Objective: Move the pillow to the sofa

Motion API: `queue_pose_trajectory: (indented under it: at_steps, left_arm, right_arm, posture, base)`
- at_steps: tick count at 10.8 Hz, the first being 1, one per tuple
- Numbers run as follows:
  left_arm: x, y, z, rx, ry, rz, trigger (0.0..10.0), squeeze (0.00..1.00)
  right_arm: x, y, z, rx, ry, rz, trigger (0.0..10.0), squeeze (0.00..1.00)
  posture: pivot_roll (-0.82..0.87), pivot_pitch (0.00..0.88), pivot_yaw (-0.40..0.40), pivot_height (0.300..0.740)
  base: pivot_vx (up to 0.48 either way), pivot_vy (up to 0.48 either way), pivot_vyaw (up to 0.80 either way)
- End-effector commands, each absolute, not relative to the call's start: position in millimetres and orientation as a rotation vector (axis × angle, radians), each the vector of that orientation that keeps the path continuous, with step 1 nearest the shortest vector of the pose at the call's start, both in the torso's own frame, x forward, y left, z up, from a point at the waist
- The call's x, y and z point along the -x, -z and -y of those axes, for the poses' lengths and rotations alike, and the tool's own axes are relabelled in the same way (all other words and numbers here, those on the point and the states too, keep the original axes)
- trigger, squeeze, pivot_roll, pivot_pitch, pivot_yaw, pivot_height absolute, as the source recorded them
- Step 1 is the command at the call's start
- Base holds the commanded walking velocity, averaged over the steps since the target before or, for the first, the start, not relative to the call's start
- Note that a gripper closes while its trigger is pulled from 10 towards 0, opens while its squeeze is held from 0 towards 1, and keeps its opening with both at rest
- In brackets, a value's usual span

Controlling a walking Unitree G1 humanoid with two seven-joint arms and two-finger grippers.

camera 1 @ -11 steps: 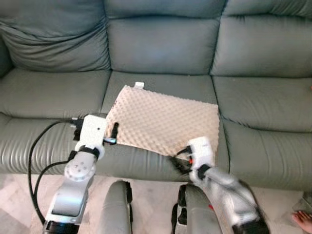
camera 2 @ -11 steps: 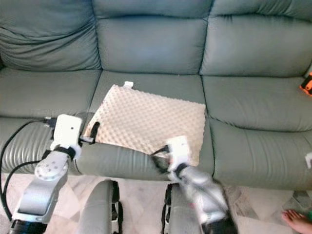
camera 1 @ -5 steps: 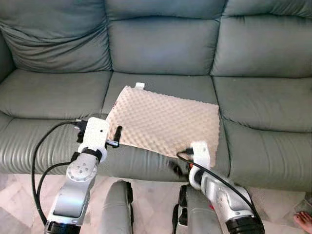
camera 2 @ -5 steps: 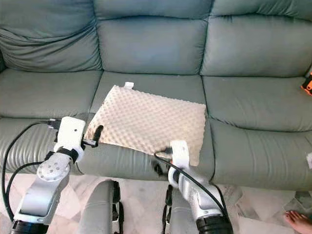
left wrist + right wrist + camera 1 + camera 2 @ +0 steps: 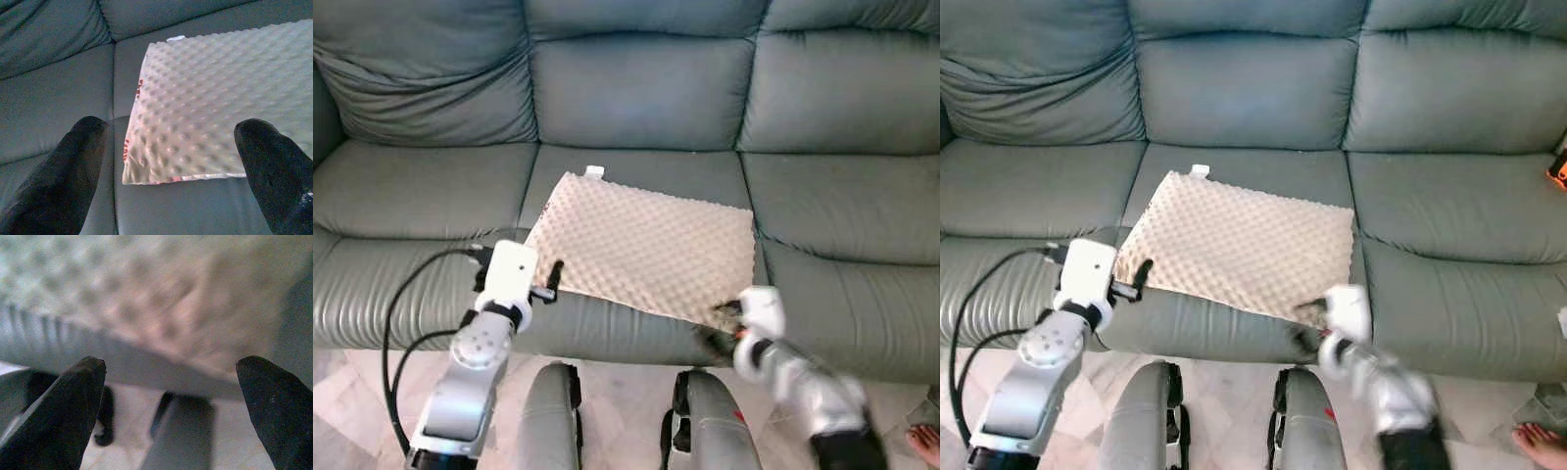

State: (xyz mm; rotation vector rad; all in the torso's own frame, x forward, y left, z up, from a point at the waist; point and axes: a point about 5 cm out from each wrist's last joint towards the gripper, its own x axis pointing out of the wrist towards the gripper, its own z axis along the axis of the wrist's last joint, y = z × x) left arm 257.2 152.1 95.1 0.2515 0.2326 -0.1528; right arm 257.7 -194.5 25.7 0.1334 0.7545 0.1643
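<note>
One beige dimpled pillow (image 5: pixel 646 245) lies flat on the middle seat of the grey-green sofa (image 5: pixel 636 88), with the left gripper (image 5: pixel 171 147) spread just off its near-left corner and the blurred right gripper (image 5: pixel 166 382) spread off its near-right corner, neither touching it.

Your head views are evenly lit by soft daylight, with no glare. The sofa (image 5: pixel 636 88) reads sharp, with gentle shading in the creases between its cushions and a faint sheen on the front roll. The pillow (image 5: pixel 646 250) is crisp too, and its bumps cast tiny shadows. Your right arm (image 5: pixel 803 382) is smeared by motion blur, while the left arm (image 5: pixel 475 357) stays clear. In the left wrist view the pillow (image 5: pixel 215 107) is bright, slightly washed out, and the near fingers (image 5: pixel 58 181) are soft and dark. The right wrist view is heavily blurred throughout; its fingers (image 5: pixel 54 416) are dark shapes.
</note>
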Motion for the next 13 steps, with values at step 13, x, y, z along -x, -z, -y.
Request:
queue_pose_trajectory:
  at_steps: [13]
  left_arm:
    - [-245, -96, -158, -0.26, 0.13, -0.286, 10.0, 0.0]
  right_arm:
    - [-290, -33, 294, 0.03, 0.043, -0.71, 10.0, 0.0]
  posture:
    - [0.08, 0.274, 0.052, 0.647]
  base:
    - [0.0, 0.0, 0.0]
